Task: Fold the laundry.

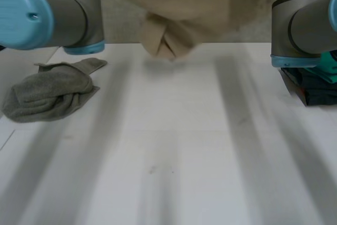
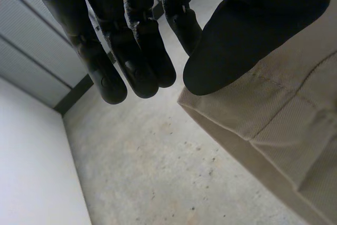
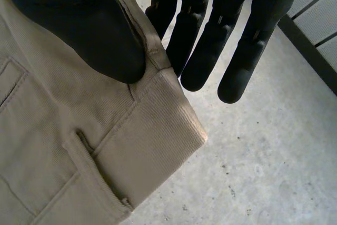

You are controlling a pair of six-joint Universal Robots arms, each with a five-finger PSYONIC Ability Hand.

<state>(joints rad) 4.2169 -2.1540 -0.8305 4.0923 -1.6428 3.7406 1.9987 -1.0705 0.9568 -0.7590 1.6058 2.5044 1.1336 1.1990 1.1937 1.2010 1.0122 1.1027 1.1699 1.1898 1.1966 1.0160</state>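
The head view shows the tan trousers hanging up high over the far side of the white worktop. They hang between the left arm and the right arm. Their top part is cut off, and a bunched bit hangs lowest in the middle. A grey cloth lies in a lump on the worktop near the left arm. Some dark and green things sit by the right arm, and it is hard to tell what they are.

The wrist views show the hands close up. The left hand has its thumb pressed down on a stitched corner of the trousers, holding it. Its straight fingers sit just beside the cloth edge.

The right hand holds another corner, at the waistband, next to a belt loop and a pocket. The cloth edge runs between its thumb and its straight fingers.

What the cloth does behind each thumb is hidden. A grey speckled floor lies below both hands.
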